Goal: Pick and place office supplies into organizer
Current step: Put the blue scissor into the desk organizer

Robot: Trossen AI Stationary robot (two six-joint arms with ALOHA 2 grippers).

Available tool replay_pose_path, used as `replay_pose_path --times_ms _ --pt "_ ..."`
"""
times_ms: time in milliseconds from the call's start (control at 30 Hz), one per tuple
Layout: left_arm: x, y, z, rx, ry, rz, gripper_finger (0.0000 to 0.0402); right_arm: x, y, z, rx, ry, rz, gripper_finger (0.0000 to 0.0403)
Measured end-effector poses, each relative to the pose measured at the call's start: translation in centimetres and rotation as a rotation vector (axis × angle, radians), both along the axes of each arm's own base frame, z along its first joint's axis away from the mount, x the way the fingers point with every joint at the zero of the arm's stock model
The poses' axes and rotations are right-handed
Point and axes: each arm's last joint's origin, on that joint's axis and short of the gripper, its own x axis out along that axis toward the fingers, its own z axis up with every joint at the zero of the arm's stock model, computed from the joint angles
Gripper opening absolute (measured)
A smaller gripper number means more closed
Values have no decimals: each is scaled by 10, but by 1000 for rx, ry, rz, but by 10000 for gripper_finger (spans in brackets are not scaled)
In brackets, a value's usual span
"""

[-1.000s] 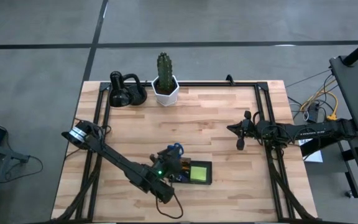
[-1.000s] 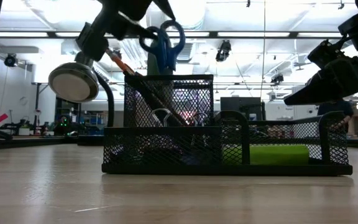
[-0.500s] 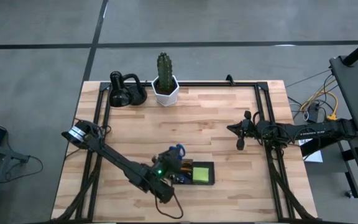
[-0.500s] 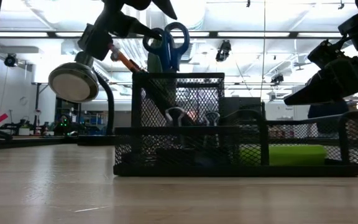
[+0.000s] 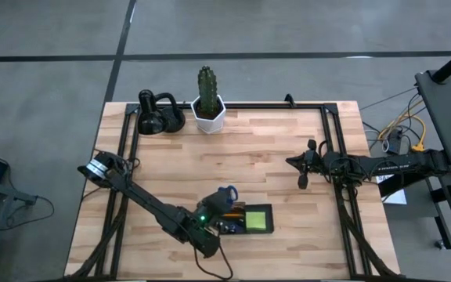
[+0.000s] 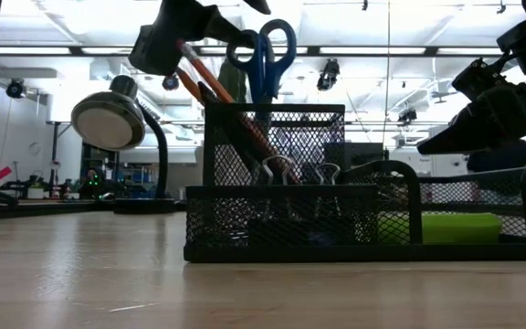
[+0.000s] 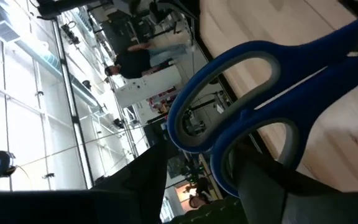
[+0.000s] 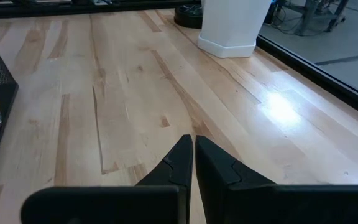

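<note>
Left end effector [image 5: 219, 205] spread; right end effector [image 8: 193, 163] closed.

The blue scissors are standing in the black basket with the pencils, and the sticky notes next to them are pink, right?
Almost. The blue scissors do stand in the black mesh organizer with the orange pencils, but the sticky notes are lime green, not pink. The high view shows this best; the low view shows green through the mesh too.

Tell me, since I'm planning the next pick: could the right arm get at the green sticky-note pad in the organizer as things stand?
Probably yes: the sticky-note pad lies uncovered in the organizer, on the side away from the left gripper. The shut right gripper waits apart, with bare table between.
</note>
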Motion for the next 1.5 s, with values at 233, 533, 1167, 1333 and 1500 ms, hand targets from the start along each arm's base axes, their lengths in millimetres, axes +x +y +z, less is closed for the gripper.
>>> replay_pose_path --times_ms 233,533,1167,1333,1500 --pt "0 -1 0 -8 -10 -4 157 0 0 0 0 0 0 8" --pt "-1 -4 0 -2 -7 -10 157 0 0 0 0 0 0 8" --pt "-1 -11 12 -87 -120 0 157 0 0 0 0 0 1 8" --pt "-2 -12 11 -105 -130 -3 157 0 0 0 0 0 0 8" --pt "-1 -13 12 -209 -185 -16 157 0 0 0 -1 0 0 8"
